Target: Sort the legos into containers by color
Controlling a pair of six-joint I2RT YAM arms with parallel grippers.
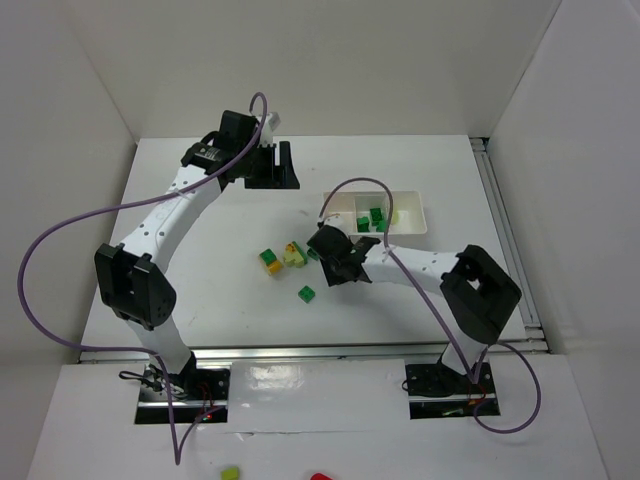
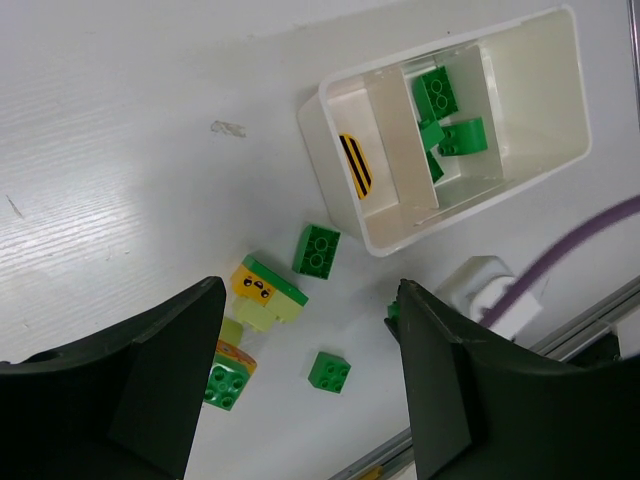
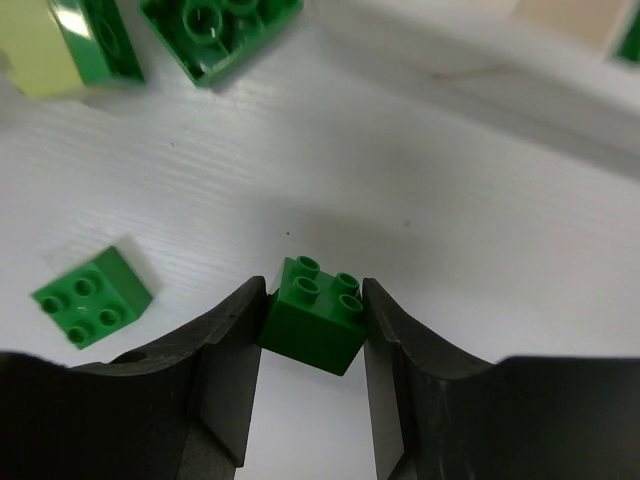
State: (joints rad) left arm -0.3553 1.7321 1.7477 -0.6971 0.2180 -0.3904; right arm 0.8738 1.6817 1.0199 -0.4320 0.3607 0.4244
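Just off the near-left corner of the white tray (image 1: 412,222), pinched a glossy dark green four-stud brick (image 3: 310,335) in the right gripper (image 3: 315,292), jaws narrowed against its sides. Held the left gripper (image 2: 310,293) wide, well left of the tray. Showed more green bricks (image 2: 440,95) inside the tray.

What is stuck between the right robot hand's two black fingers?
A dark green lego, studs up, sits between the right gripper's fingers; the right wrist view shows it.
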